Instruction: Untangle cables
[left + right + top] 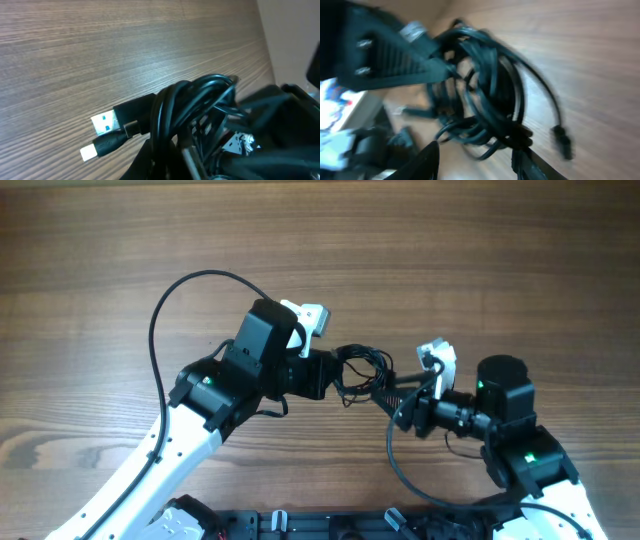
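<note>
The cables (362, 370) hang as one knotted black bundle above the wooden table (480, 250), between the two arms. The left gripper (333, 370) meets the bundle on the side facing its own arm and is clenched on the strands. In the left wrist view, a USB plug (104, 122) and a smaller white-tipped plug (89, 152) stick out of the bundle. The right gripper (396, 404) reaches the bundle's opposite, lower side. Its fingers (431, 162) stand apart with loops between them, but they pinch nothing.
</note>
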### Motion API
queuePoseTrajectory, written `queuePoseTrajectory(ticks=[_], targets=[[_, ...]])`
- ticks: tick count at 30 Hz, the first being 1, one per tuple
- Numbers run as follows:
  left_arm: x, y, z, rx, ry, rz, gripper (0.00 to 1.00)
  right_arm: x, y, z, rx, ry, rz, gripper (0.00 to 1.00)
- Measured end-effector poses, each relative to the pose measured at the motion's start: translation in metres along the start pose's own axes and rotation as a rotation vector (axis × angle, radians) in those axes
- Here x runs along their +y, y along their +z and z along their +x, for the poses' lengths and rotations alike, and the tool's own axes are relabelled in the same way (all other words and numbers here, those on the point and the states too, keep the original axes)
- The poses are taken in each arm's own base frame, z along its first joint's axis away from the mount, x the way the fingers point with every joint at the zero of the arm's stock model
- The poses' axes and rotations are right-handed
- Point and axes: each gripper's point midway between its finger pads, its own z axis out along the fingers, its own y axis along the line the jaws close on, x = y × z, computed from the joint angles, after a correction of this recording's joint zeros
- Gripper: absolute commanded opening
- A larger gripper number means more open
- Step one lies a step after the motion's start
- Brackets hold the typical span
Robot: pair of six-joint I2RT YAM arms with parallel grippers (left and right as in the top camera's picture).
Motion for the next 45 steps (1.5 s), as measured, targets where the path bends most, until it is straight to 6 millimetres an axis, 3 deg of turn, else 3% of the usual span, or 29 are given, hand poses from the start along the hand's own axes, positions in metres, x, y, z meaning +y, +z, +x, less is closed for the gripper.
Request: queuePoseTrajectory(ticks=[7, 9, 12, 18, 25, 30, 34, 37, 41, 45], targets=[[0.007, 0.000, 0.009, 0.034, -0.023, -0.030, 0.04, -0.011, 0.002, -0.019, -0.076, -0.039, 0.067, 0.53], [0.015, -0.001, 0.011, 0.035, -0.031, -0.073, 0.04, -0.008, 0.000, -0.021, -0.084, -0.048, 0.054, 0.59], [0.019, -0.001, 0.010, 0.027, -0.020, -0.098, 0.04, 0.001, -0.001, -0.026, -0.103, -0.073, 0.015, 0.58], [0.018, -0.001, 0.008, 0.024, 0.019, -0.093, 0.04, 0.000, 0.003, -0.018, -0.062, -0.095, 0.001, 0.52], [0.013, 0.000, 0.006, 0.017, 0.031, -0.063, 0.04, -0.014, 0.019, -0.006, 0.007, -0.027, 0.010, 0.52], [0.008, 0.000, 0.003, 0.006, 0.020, -0.042, 0.04, -0.044, 0.024, -0.003, 0.011, 0.091, 0.150, 0.59], [0.008, 0.000, 0.003, 0.006, -0.003, -0.042, 0.04, -0.081, 0.015, -0.004, -0.041, 0.188, 0.364, 0.71], [0.008, 0.000, 0.003, 0.009, -0.009, -0.041, 0.04, -0.099, 0.006, -0.009, -0.095, 0.244, 0.468, 0.75], [0.007, 0.000, 0.003, 0.007, -0.025, -0.034, 0.04, -0.110, 0.000, -0.011, -0.123, 0.274, 0.528, 0.78], [0.010, -0.002, -0.007, -0.027, -0.136, -0.028, 0.04, -0.110, 0.000, 0.003, -0.066, 0.295, 0.529, 0.84]])
